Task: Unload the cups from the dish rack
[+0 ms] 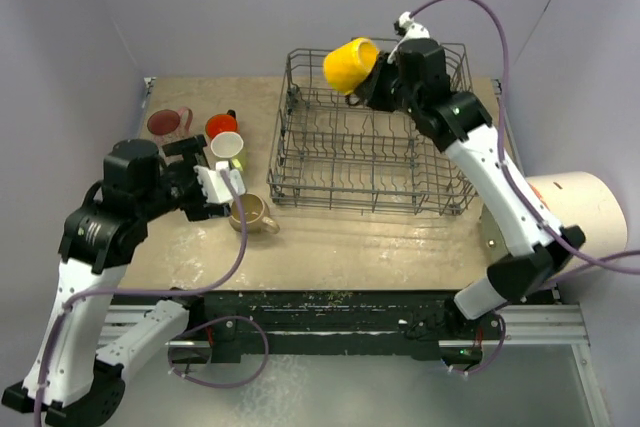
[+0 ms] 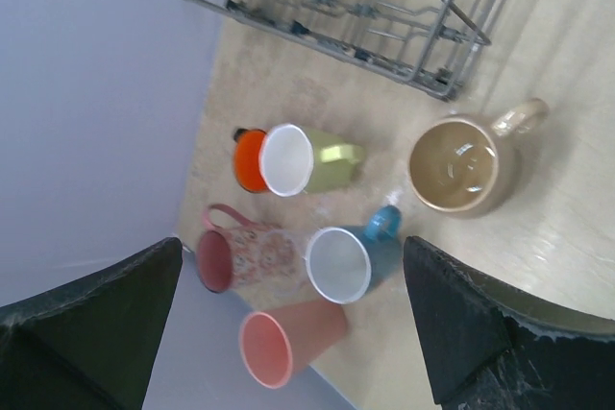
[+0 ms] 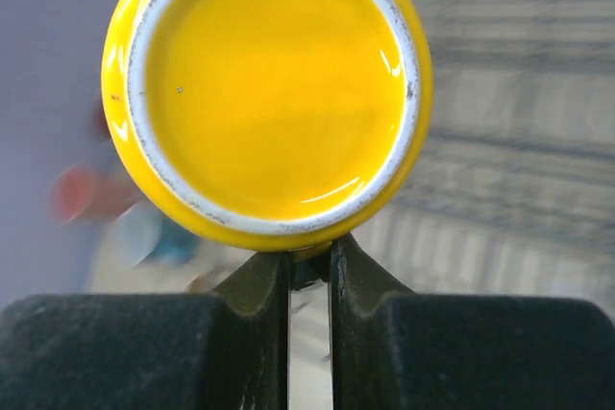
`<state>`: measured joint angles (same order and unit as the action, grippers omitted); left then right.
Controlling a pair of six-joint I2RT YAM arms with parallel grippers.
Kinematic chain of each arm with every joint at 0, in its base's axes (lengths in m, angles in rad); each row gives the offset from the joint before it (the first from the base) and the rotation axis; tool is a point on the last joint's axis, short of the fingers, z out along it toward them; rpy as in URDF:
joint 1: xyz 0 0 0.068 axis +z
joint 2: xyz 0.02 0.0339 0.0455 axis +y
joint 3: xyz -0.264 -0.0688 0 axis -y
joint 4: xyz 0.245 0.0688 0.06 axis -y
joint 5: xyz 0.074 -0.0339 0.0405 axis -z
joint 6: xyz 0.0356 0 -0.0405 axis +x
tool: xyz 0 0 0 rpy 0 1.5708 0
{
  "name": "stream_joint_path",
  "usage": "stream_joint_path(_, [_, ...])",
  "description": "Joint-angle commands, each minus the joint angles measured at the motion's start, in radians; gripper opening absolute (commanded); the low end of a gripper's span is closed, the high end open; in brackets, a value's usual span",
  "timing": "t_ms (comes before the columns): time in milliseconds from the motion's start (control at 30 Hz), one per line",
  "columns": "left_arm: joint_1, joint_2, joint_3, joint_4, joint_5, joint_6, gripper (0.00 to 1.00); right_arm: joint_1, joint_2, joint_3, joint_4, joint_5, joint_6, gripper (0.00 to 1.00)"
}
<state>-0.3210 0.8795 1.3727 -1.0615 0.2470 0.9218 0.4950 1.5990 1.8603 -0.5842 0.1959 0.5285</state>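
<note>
Overhead, my right fingers (image 1: pixel 365 85) pinch a yellow cup (image 1: pixel 350 64) and hold it in the air over the far rim of the dish rack (image 1: pixel 360 199). The cup is tipped on its side. In my right wrist view its round, white-ringed base fills the picture. My two dark fingers are pressed nearly together just below it, on a narrow part at its edge. I cannot tell whether that part is a handle.

The grey wire rack stands on the bench (image 1: pixel 360 247), to the right of centre.

My left fingers (image 1: pixel 222 187) are spread wide and hold nothing. They hover over a cluster of cups on the left of the bench. A beige mug (image 2: pixel 461 165) stands upright nearest the rack. An orange cup (image 2: pixel 250 158) and a pale yellow-green cup (image 2: pixel 312 160) stand touching each other. A blue cup (image 2: pixel 351 258), a pink mug (image 2: pixel 240 256) and a pink tumbler (image 2: pixel 288 338) stand upright close together, near the bench's left edge.

A white cylinder (image 1: pixel 580 217) sits at the right, beyond the bench edge.
</note>
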Motion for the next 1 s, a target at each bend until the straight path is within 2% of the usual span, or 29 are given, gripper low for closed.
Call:
stream_joint_path(0, [0.003,-0.131,-0.117,0.268,0.072,0.144,0.99,0.106,-0.15,-0.129,0.163,-0.396,0.24,0.0])
stream_joint_path(133, [0.003,-0.18,-0.121,0.292,0.197,0.161,0.99,0.182,-0.251,-0.31,0.371,-0.588,0.427,0.0])
stream_joint_path(233, [0.003,-0.212,-0.12,0.279,0.281,0.163,0.99,0.25,-0.306,-0.44,0.573,-0.659,0.576,0.0])
stream_joint_path(400, [0.002,-0.258,-0.134,0.287,0.356,0.153,0.97,0.364,-0.324,-0.534,0.737,-0.675,0.695,0.0])
stream_joint_path(667, [0.002,-0.235,-0.131,0.26,0.397,0.174,0.93,0.501,-0.284,-0.607,0.904,-0.645,0.771,0.0])
stream_joint_path(767, [0.002,-0.233,-0.128,0.285,0.386,0.155,0.87,0.527,-0.284,-0.657,0.966,-0.636,0.801,0.0])
stream_joint_path(833, [0.002,-0.239,-0.129,0.296,0.391,0.149,0.79,0.543,-0.283,-0.695,1.007,-0.626,0.822,0.0])
stream_joint_path(967, [0.002,-0.258,-0.138,0.313,0.396,0.132,0.57,0.568,-0.281,-0.777,1.126,-0.615,0.882,0.0])
